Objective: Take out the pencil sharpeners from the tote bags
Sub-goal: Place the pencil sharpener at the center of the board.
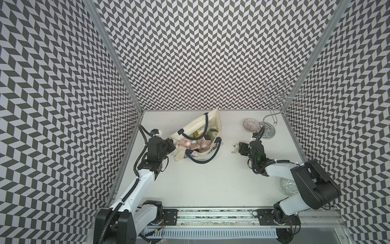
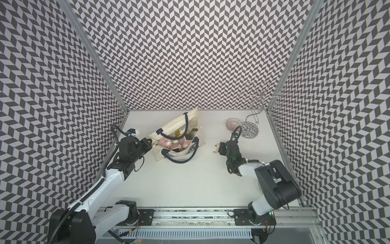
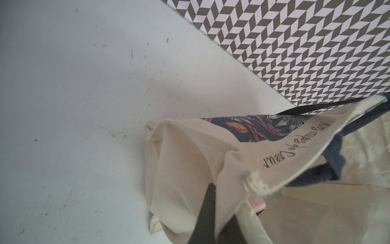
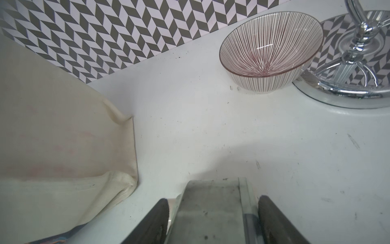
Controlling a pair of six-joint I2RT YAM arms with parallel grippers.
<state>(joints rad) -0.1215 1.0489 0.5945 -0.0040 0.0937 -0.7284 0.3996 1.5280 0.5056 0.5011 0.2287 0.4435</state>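
The cream tote bag [image 1: 213, 118] [image 2: 193, 118] lies open at the back of the table, navy handles spread. Inside it sit several pencil sharpeners: pink ones [image 1: 190, 144] [image 2: 166, 144], a yellow one [image 1: 196, 133] and a green-cream one [image 1: 212, 134]. My left gripper [image 1: 174, 143] [image 3: 219, 200] is shut on the bag's rim at a corner of its mouth, and a pink sharpener [image 3: 258, 203] shows just inside. To the right of the bag, my right gripper [image 1: 239, 149] [image 4: 213, 200] stands open around a sharpener [image 4: 211, 211] [image 2: 217, 147] with a smoky clear box, low at the table.
A pink ribbed glass bowl [image 1: 250, 125] [image 4: 270, 48] and a chrome wire stand [image 1: 267, 131] [image 4: 358, 63] stand at the back right, close behind my right gripper. A patterned round ceramic piece [image 1: 288, 188] lies under my right arm. Chevron walls enclose three sides.
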